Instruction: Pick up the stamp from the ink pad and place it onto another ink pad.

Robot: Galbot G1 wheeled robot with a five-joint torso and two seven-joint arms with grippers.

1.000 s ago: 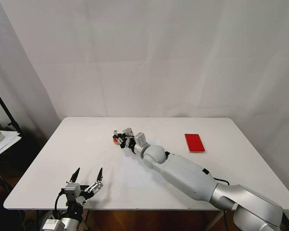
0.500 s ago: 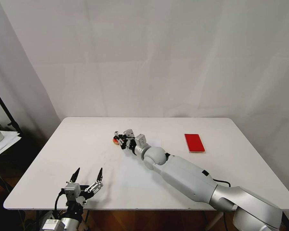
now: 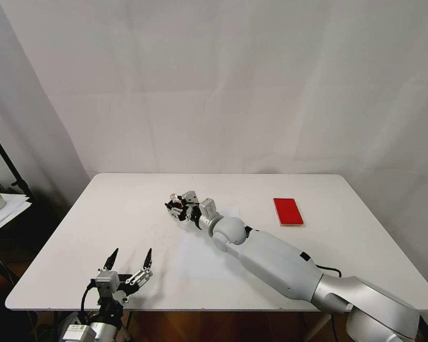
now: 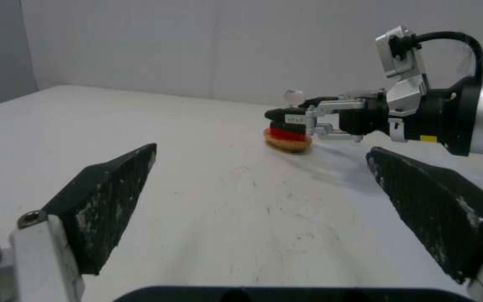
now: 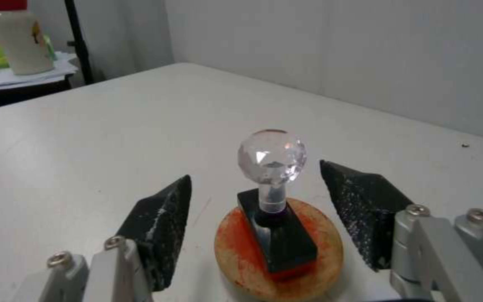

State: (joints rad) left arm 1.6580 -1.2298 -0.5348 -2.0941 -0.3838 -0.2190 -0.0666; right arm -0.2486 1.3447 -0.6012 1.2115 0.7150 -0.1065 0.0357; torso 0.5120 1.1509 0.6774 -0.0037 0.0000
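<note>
The stamp point(image 5: 275, 218), a black block with a clear ball knob, stands upright on another ink pad point(image 5: 241, 251), the small round tan disc smeared orange-red. My right gripper point(image 5: 255, 176) is open, one finger on each side of the stamp and apart from it. From the head view, the right gripper point(image 3: 173, 205) lies mid-table with the stamp's knob point(image 3: 173, 195) above it. The left wrist view shows the stamp point(image 4: 293, 95), the round pad point(image 4: 288, 143) and the right gripper point(image 4: 286, 119) over it. The red rectangular ink pad point(image 3: 287, 211) lies bare to the right. My left gripper point(image 3: 131, 255) hovers open near the front edge.
The white table point(image 3: 104, 213) carries a faint paper sheet point(image 3: 228, 211) under the right wrist. A side table with a white bottle point(image 5: 18, 37) and a black stand pole point(image 3: 4, 161) are off the table's left edge.
The right gripper's fingers have spread apart from the stamp, which now stands free on the round pad. The left arm has not moved.
</note>
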